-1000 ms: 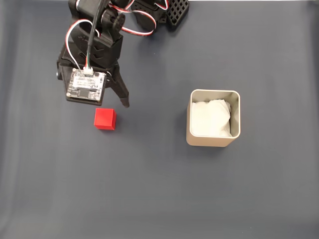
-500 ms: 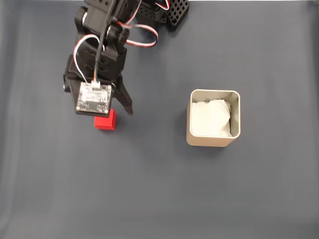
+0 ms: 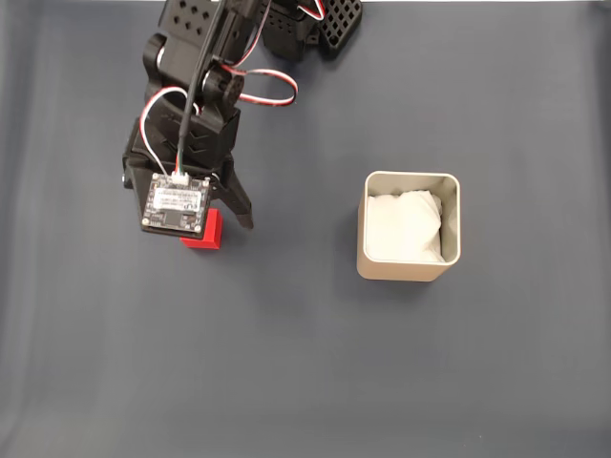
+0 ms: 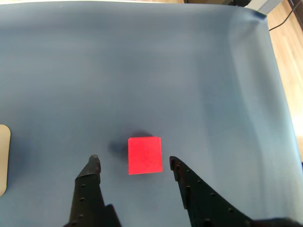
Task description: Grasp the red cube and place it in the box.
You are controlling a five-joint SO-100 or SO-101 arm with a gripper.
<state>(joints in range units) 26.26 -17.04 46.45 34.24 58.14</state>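
**Lined up on the cube, grasp not yet made**

We see our gripper (image 4: 134, 160) spread wide, fingertips flanking the red cube (image 4: 145, 155) on the cloth (image 4: 142, 71). The box (image 3: 409, 227) sits well apart, without it. Since a second ago, we have advanced over the cube; closing, lifting and placing remain.

red cube (image 3: 204, 235): mostly hidden under arm | box (image 4: 3, 158): cut by wrist-view edge

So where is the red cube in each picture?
Fixed view: the cube is left of centre, partly hidden under the arm's camera board.
Wrist view: the cube is low in the middle, between the open jaws.
Shared landmark: the box, at the left edge in the wrist view.
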